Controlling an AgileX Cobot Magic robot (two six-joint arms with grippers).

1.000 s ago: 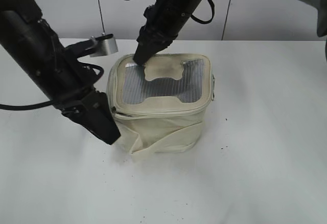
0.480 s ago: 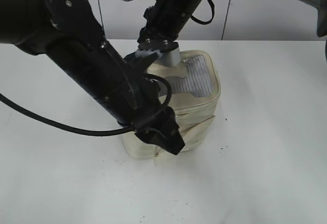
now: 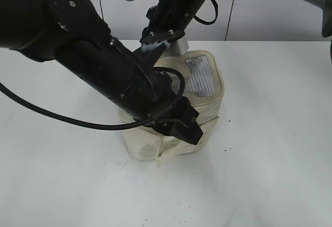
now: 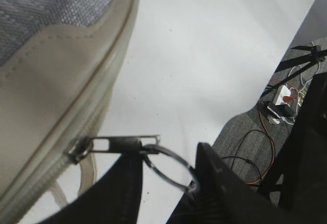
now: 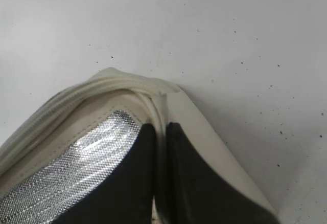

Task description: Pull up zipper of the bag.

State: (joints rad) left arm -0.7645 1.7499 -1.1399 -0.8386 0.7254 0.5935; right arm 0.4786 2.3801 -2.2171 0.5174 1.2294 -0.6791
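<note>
**Left pincer on the ring pull, right pincer clamped on the rim**

The left pincer [image 4: 168, 193] has its dark fingers [image 4: 225, 188] partly open at the silver ring pull [image 4: 171, 166], which hangs from a flat metal slider [image 4: 110, 144] on the zipper [image 4: 61, 168]. The right pincer [image 5: 161, 178] is clamped together on the raised rim seam at one corner of the bag [image 5: 204, 127], one finger on the grey mesh panel [image 5: 71, 178], the other on the cream side.

In the exterior view the left arm [image 3: 104, 71] crosses in front of the bag [image 3: 210, 105], hiding most of it. The bag stands on the white surface [image 3: 270, 159], its top tilted.
</note>
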